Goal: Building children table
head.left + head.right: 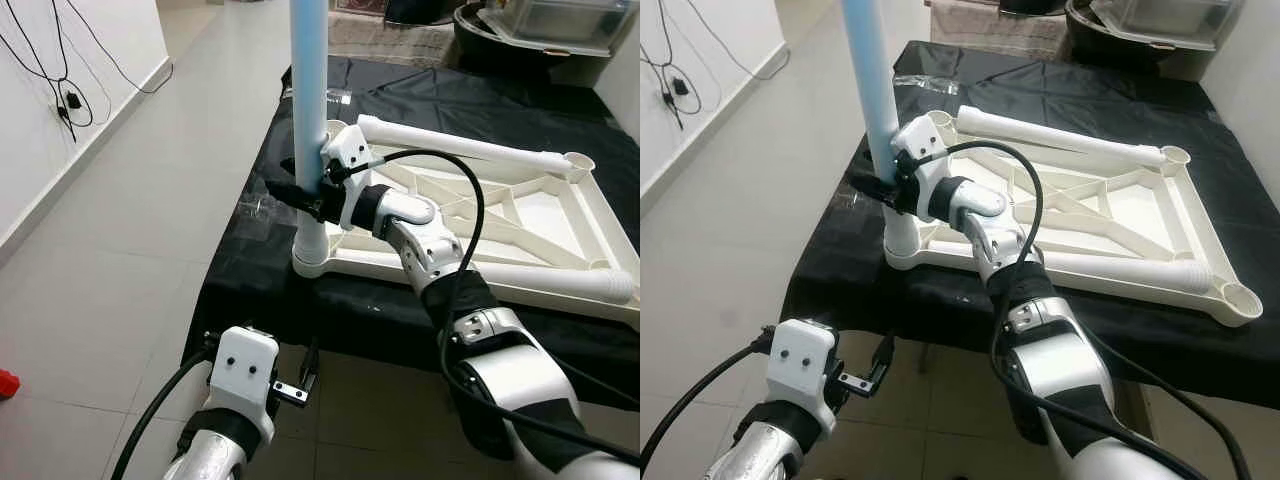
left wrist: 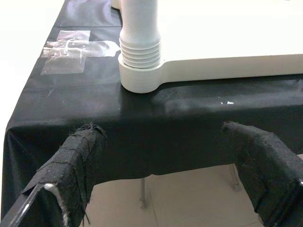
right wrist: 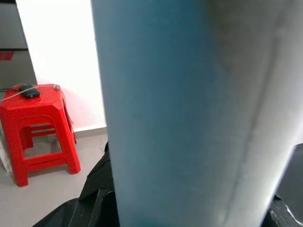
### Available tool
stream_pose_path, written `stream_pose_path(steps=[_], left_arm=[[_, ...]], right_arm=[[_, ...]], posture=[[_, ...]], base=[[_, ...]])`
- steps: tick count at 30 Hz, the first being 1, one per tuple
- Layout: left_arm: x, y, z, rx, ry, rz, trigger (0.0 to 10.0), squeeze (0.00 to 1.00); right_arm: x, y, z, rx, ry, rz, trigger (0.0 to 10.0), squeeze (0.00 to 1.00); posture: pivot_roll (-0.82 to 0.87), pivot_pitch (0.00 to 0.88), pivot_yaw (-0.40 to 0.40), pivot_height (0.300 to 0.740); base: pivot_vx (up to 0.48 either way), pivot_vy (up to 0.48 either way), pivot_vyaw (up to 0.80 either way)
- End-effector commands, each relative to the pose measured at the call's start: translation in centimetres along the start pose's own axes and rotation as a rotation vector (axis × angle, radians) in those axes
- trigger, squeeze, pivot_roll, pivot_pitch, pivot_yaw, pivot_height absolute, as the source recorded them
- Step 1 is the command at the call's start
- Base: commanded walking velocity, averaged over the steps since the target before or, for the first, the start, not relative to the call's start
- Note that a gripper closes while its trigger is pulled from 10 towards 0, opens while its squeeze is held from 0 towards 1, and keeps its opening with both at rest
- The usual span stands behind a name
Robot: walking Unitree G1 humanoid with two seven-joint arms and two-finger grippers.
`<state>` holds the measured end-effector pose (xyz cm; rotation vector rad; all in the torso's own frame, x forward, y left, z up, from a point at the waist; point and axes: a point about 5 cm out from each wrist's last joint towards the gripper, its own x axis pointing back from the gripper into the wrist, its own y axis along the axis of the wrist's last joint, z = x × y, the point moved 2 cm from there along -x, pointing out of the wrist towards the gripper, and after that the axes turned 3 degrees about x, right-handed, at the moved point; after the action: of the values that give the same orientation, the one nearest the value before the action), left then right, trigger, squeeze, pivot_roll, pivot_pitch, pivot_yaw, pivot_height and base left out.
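Right pincer [image 1: 300, 190] gripping upright leg [image 1: 309, 120]

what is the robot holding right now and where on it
The right tool grips the upright blue leg low down, just above its white threaded end. The left tool is open, holding nothing.

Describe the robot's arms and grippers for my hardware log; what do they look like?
Both arms are silver metal with black fabric wraps at the joints. Each wrist carries a white housing with small dark holes, fed by a thick black cable. The left gripper has two long black fingers wrapped in frayed woven tape; the right gripper is black too.
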<state>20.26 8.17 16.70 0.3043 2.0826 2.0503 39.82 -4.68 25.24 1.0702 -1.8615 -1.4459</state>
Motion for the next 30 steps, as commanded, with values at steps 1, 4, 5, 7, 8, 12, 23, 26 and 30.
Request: stream_pose_path(steps=[1,4,5,7,8,12,23,26,30], left_arm=[[0.1,-0.4,-0.1,0.008,-0.005,0.018,10.0,0.00],[0.1,-0.4,-0.1,0.008,-0.004,0.017,10.0,0.00],[0.1,-0.4,-0.1,0.008,-0.004,0.017,10.0,0.00],[0.1,-0.4,0.0,0.007,-0.004,0.017,10.0,0.00],[0.1,-0.4,0.0,0.006,-0.003,0.017,10.0,0.00],[0.1,-0.3,0.1,0.003,-0.002,0.016,10.0,0.00],[-0.1,-0.3,0.3,-0.006,-0.001,0.012,10.0,0.00],[-0.2,-0.3,0.4,-0.009,-0.001,0.009,10.0,0.00],[-0.4,-0.2,0.6,-0.013,0.000,0.004,10.0,0.00]], right_arm=[[1.7,-7.0,1.3,-0.218,-0.025,0.218,10.0,0.00],[1.8,-7.1,1.0,-0.242,-0.060,0.216,10.0,0.00],[1.8,-7.1,1.0,-0.242,-0.060,0.216,10.0,0.00],[1.9,-7.3,0.8,-0.273,-0.096,0.210,10.0,0.00],[2.0,-7.4,0.6,-0.298,-0.120,0.207,10.0,0.00],[2.4,-8.1,0.6,-0.327,-0.152,0.216,10.0,0.00],[3.5,-8.7,0.5,-0.338,-0.234,0.196,10.0,0.00],[3.6,-8.5,0.7,-0.308,-0.275,0.192,10.0,0.00],[4.0,-8.7,0.4,-0.254,-0.431,0.221,10.0,0.00]], posture=[[0.06,0.207,-0.084,0.740],[0.06,0.208,-0.086,0.740],[0.06,0.208,-0.086,0.740],[0.06,0.207,-0.085,0.740],[0.06,0.207,-0.084,0.740],[0.06,0.209,-0.080,0.740],[0.06,0.209,-0.076,0.740],[0.05,0.207,-0.074,0.740],[0.05,0.203,-0.073,0.740]], base=[[0.000,0.000,0.00],[0.000,0.000,0.00],[0.000,0.000,0.00],[0.000,0.000,0.00],[0.000,0.000,0.00],[0.000,0.000,0.00],[0.000,0.000,0.00],[0.000,0.000,0.00],[0.000,0.000,0.00]])
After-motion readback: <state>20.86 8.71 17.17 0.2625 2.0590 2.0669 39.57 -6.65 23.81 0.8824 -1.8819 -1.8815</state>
